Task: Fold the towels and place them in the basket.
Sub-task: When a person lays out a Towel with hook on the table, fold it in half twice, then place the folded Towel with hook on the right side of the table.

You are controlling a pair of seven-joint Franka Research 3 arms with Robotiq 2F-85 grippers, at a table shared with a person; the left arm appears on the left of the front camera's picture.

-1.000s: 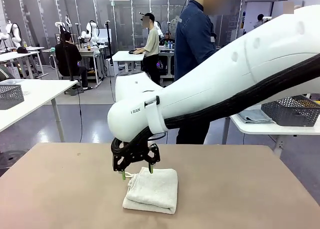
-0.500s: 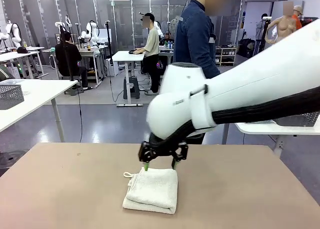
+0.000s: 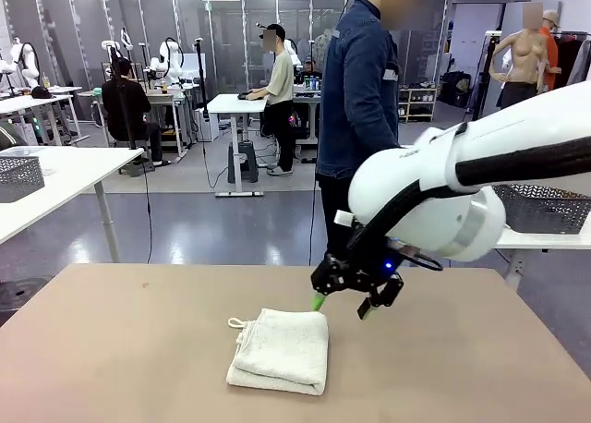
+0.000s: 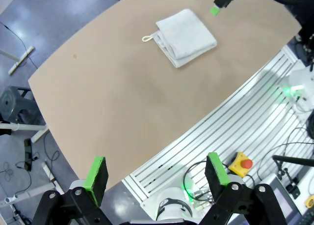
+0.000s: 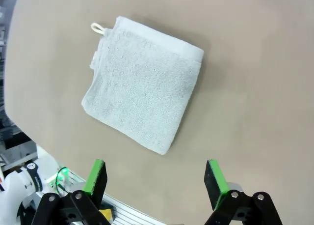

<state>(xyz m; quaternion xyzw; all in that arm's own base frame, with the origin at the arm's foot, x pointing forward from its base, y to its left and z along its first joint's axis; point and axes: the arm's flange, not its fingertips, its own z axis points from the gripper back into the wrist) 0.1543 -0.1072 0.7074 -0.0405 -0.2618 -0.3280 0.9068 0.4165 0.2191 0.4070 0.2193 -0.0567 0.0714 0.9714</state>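
A pale off-white towel (image 3: 282,349) lies folded into a small rectangle on the brown table (image 3: 120,349), its corner loop at the far left. My right gripper (image 3: 343,307) hangs open and empty just past the towel's far right corner, a little above the table. In the right wrist view the towel (image 5: 142,82) sits ahead of the open right gripper (image 5: 155,178). My left gripper (image 4: 156,172) is open and empty, high above the table's near edge, far from the towel (image 4: 185,37). The dark mesh basket (image 3: 545,211) stands on a white side table at the right, behind my right arm.
A person in a dark blue jacket (image 3: 355,100) stands at the table's far side. A paler grey mesh basket (image 3: 18,175) rests on another white table at the far left. Bare tabletop surrounds the towel. An aluminium rail base (image 4: 235,122) borders the near edge.
My right arm has swung to the right; its open gripper moved from the towel's far left corner past its far right corner. The towel has not moved.
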